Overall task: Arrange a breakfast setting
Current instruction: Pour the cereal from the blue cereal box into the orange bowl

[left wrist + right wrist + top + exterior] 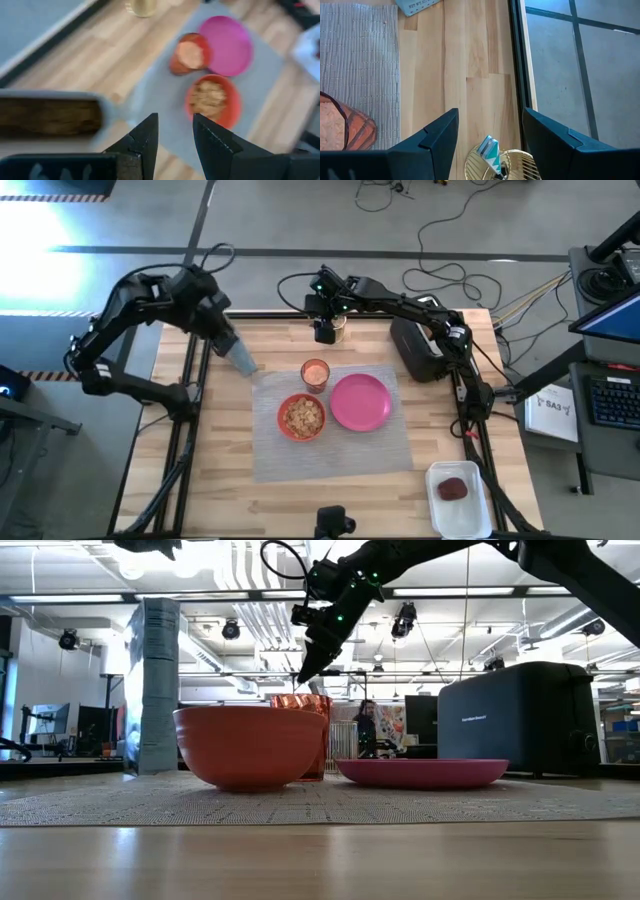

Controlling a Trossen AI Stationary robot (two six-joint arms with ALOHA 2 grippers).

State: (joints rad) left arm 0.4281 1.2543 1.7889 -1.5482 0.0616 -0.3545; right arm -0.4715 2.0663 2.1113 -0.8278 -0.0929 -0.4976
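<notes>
The placemat [335, 442] lies in the middle of the table [210, 480]. On it the bowl [301, 417] sits left of the plate [360, 401], with the cup [315, 373] behind them. The toaster [416, 348] stands near the back right corner.

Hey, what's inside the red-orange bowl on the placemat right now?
The red-orange bowl holds a heap of light-brown cereal-like pieces, seen from above. The bowl's bottom under the heap is covered. From table height its wall hides the contents.

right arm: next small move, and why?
Probably ease the right gripper down onto the small gold wire basket at the table's far edge and close. Its jaws stand open with the basket directly between and beneath them. The left gripper, partly open, is moving near the grey box at the placemat's corner.
</notes>
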